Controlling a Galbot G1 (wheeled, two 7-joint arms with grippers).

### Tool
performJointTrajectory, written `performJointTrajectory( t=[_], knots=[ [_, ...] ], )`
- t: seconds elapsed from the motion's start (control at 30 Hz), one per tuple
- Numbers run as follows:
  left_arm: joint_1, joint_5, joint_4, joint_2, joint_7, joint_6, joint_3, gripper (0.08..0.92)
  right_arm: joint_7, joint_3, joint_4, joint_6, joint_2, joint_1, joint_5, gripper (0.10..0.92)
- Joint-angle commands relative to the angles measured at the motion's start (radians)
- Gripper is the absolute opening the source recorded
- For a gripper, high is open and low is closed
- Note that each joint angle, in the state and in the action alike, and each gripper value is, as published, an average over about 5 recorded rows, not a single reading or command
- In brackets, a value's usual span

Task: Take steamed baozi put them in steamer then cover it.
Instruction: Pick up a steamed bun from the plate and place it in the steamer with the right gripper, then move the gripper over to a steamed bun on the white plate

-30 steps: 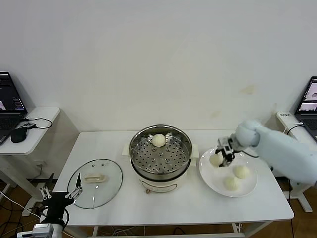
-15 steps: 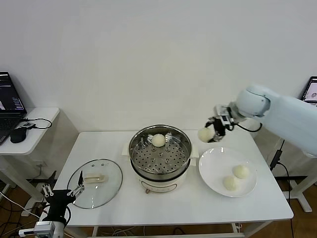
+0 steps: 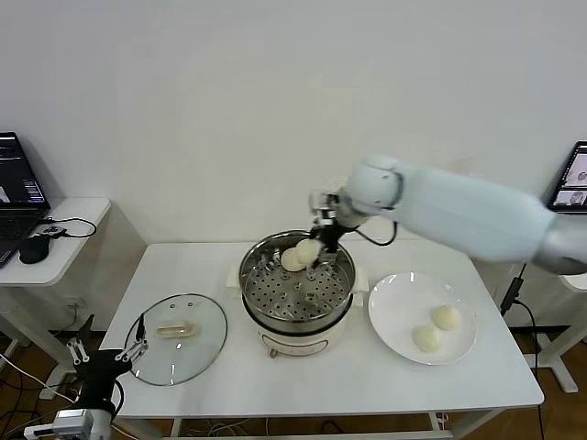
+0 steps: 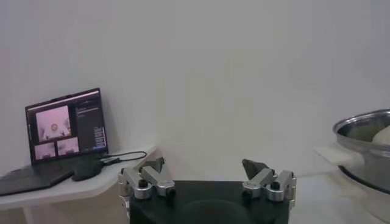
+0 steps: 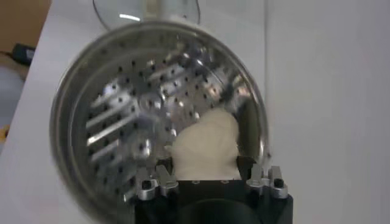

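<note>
Right gripper, fingers clamped on a baozi, hovers over the steamer: release next, while left gripper waits wide open.

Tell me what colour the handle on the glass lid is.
Cream-white; the handle shows best in the head view.

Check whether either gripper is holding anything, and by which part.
The right gripper holds a steamed baozi by its sides, over the steamer. The left gripper is open, holding nothing, in the air near the table's front-left corner.
</note>
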Motion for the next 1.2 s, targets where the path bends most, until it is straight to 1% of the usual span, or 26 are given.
performJointTrajectory(
  t=[0.03,0.27,0.63,0.73,0.9,1.07,1.2],
  knots=[
    [-0.005,-0.004,0.004,-0.002,0.0,-0.002,-0.005,0.823,0.077,-0.025,-0.166,-0.094,0.264,-0.09,0.058,0.653],
    [-0.009,-0.006,0.007,0.001,0.001,-0.003,-0.005,0.823,0.094,-0.013,-0.249,-0.095,0.316,-0.126,0.042,0.653],
    [-0.017,-0.008,0.017,0.004,0.001,-0.004,-0.002,0.823,0.098,-0.01,-0.285,-0.096,0.337,-0.151,0.028,0.655],
    [-0.017,-0.008,0.017,0.003,0.001,-0.004,-0.002,0.823,0.083,-0.004,-0.275,-0.091,0.328,-0.146,0.023,0.691],
    [-0.018,-0.008,0.012,0.005,0.002,-0.002,-0.003,0.823,-0.029,-0.004,-0.185,-0.054,0.24,-0.068,-0.024,0.803],
    [-0.02,-0.008,0.007,0.008,0.003,0.001,-0.004,0.823,-0.167,-0.043,-0.065,0.035,0.083,0.074,-0.099,0.822],
    [-0.02,-0.006,0.008,0.011,0.005,0.003,0.0,0.823,-0.232,-0.091,0.06,0.076,-0.086,0.186,-0.121,0.823]
  ],
)
